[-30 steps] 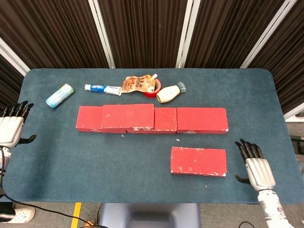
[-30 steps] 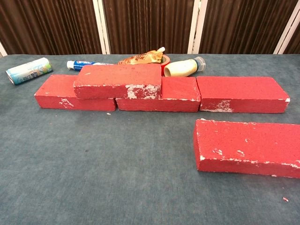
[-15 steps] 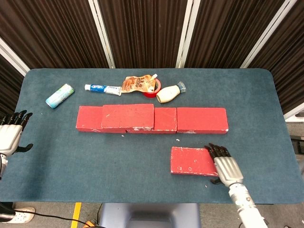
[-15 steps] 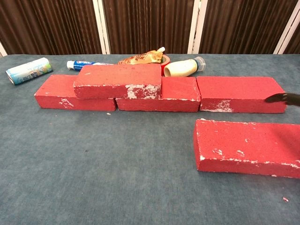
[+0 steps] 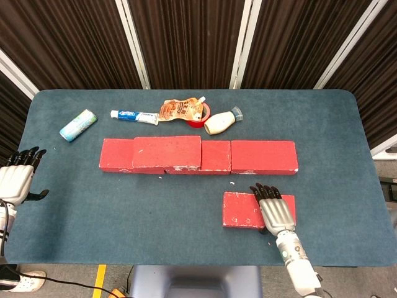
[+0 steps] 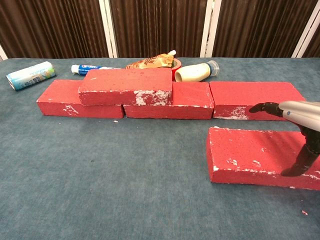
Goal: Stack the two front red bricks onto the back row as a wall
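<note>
One red brick [image 5: 243,210] [image 6: 250,157] lies alone at the front right of the table. Behind it the back row holds a left brick [image 5: 113,155], a middle brick [image 5: 216,156] and a right brick [image 5: 263,156] [image 6: 257,97]. Another red brick [image 5: 166,152] [image 6: 127,86] lies stacked across the left and middle ones. My right hand [image 5: 276,210] [image 6: 295,112] hovers flat over the front brick's right half, fingers stretched toward the back row, thumb hanging by its front face. My left hand [image 5: 15,180] is open off the table's left edge.
Behind the row lie a toothpaste tube [image 5: 134,115], a crumpled orange pouch [image 5: 178,109] on a red tape roll, a small cream bottle [image 5: 222,122] and a green-and-white tube [image 5: 78,125]. The blue cloth table [image 5: 124,211] ends close to the front brick.
My right hand has slid left from the table's right side until it is over the front brick. The left hand barely shifted. No brick has moved.
</note>
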You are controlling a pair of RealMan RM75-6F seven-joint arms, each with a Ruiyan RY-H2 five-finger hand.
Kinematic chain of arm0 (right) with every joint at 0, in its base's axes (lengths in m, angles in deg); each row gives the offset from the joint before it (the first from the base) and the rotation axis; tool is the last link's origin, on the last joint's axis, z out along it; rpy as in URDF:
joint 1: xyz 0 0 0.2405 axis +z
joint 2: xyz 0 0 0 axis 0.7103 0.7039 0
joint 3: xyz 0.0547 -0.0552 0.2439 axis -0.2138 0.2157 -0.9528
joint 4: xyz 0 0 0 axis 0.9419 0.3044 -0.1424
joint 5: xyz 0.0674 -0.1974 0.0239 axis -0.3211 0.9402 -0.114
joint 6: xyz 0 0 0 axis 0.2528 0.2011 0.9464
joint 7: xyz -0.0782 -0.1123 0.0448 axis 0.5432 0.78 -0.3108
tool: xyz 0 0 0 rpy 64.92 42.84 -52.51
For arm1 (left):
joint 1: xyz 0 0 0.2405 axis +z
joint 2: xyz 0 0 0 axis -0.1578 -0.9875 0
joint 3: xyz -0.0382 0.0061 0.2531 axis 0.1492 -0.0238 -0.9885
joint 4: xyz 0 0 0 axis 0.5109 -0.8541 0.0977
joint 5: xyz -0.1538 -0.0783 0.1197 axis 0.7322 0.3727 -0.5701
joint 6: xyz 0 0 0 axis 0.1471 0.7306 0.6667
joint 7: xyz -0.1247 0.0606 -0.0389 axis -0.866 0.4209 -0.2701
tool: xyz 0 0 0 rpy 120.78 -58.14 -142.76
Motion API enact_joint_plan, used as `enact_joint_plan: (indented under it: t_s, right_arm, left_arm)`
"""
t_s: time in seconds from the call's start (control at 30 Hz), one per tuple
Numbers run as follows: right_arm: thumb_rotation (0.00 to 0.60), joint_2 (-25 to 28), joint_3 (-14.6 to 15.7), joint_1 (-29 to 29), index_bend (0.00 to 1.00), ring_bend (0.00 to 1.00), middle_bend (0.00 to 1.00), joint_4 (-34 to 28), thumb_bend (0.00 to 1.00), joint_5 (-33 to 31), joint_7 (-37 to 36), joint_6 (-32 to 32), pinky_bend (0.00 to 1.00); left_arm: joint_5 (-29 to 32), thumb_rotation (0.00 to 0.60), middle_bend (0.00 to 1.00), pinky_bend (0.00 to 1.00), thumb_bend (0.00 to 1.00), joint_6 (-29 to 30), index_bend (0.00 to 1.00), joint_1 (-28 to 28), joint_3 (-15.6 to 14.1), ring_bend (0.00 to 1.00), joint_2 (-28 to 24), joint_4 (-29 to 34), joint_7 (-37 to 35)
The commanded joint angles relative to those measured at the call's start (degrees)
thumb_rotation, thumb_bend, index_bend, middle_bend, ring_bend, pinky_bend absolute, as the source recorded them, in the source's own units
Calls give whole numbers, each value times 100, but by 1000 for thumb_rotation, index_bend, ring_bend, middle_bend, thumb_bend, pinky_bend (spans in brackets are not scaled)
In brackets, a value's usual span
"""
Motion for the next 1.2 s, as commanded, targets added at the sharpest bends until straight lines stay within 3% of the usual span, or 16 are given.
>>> enact_joint_plan:
  t_s: [0.03, 0.63, 1.2]
  right_arm:
    - [600, 18, -73, 182, 111, 0, 108, 19, 0, -356, 96, -71, 0]
    - [600, 25, 239, 505, 109, 0, 107, 288, 0, -701, -206, -119, 0]
    - [600, -99, 308, 806, 109, 2, 104, 714, 0, -1003, -379, -299, 0]
  left_arm:
    - [73, 600, 0, 15, 219, -11, 0, 4, -12, 0, -5, 27, 77]
    - [119, 600, 0, 15, 218, 49, 0, 58, -6, 0, 59, 27, 114]
    - [212, 600, 0, 15, 218, 30, 0, 59, -25, 0, 139, -39, 227]
